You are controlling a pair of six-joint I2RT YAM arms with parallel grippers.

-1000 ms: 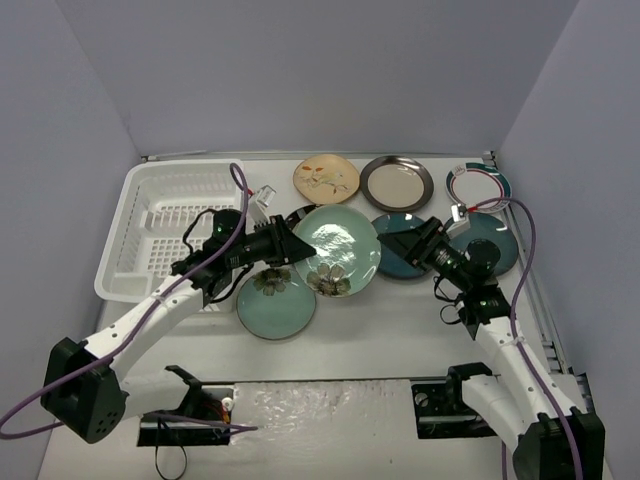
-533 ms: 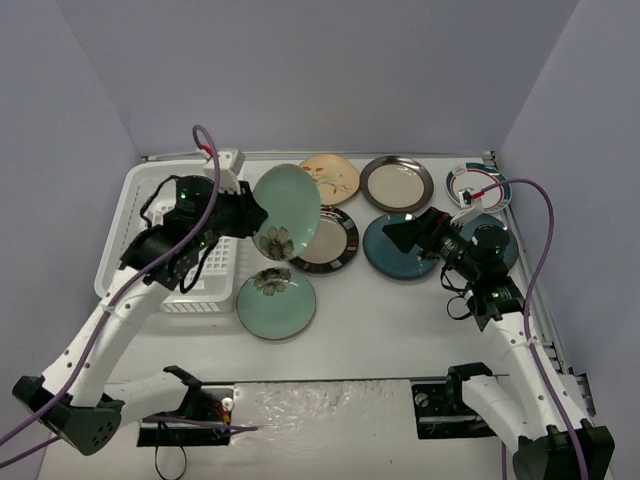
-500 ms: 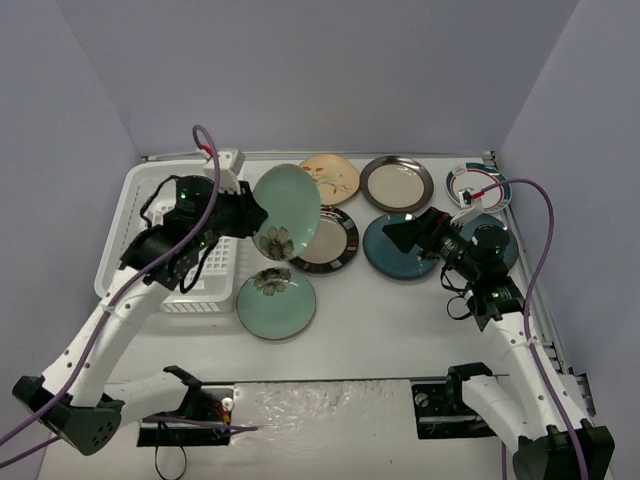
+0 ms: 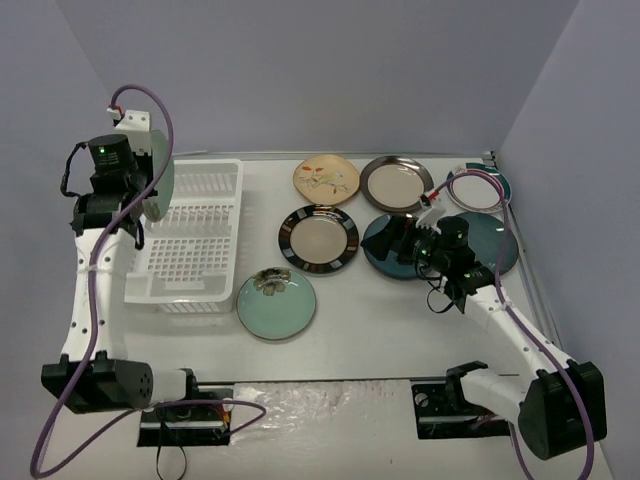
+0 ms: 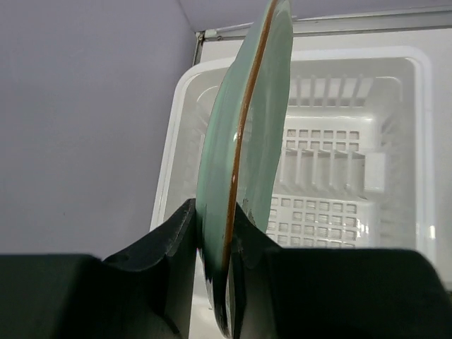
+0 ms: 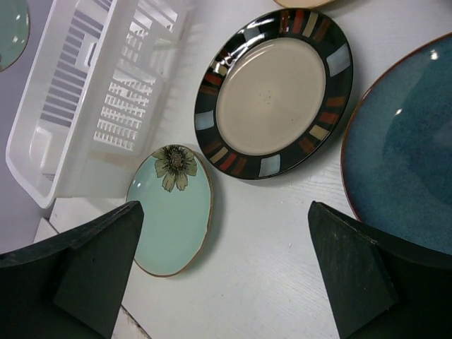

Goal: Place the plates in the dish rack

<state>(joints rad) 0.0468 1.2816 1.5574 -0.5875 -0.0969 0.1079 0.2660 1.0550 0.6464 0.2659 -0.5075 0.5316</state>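
Note:
My left gripper is shut on a light teal plate and holds it on edge above the left end of the white dish rack. In the left wrist view the plate stands upright between my fingers, over the rack. My right gripper is open and empty above a dark blue plate. Flat on the table lie a second teal flowered plate, two dark-rimmed beige plates, a tan floral plate, a white plate and another dark blue plate.
The rack holds no plates in its slots. In the right wrist view my right gripper hangs over bare table between the teal flowered plate, a dark-rimmed beige plate and the dark blue plate. Grey walls enclose the table.
My left arm has carried the teal plate from the table's middle up and left to the rack's far left end, turning it on edge. My right gripper has shifted slightly.

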